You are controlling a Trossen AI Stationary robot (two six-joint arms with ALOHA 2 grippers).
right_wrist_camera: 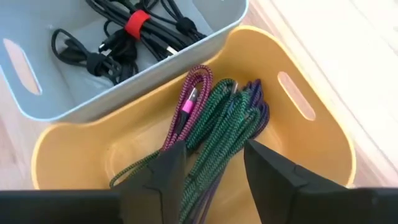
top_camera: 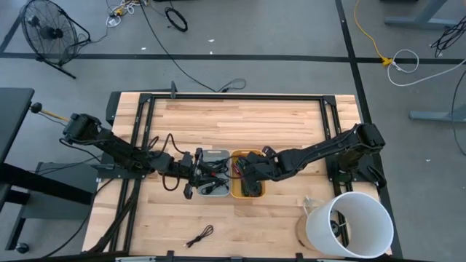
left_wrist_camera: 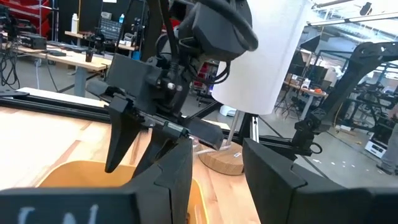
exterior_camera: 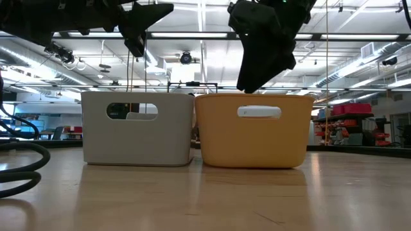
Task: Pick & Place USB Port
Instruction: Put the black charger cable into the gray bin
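A yellow bin (top_camera: 247,191) (exterior_camera: 253,131) holds a bundle of green, purple and pink braided cables (right_wrist_camera: 214,134). Just left of it, a grey bin (top_camera: 212,155) (exterior_camera: 138,128) holds black cables tied with a red strap (right_wrist_camera: 124,31). My right gripper (right_wrist_camera: 214,165) (exterior_camera: 257,64) hangs open above the yellow bin, with its fingers pointing down over the braided bundle. My left gripper (left_wrist_camera: 217,177) (top_camera: 207,175) is open above the grey bin and points toward the right arm. A loose black cable (top_camera: 199,236) lies on the table near the near edge.
A white cylinder on a round wooden base (top_camera: 349,222) stands at the table's near right corner. A black metal frame (top_camera: 233,97) runs around the work area. Bare wood lies on the far side of the bins and on the near side.
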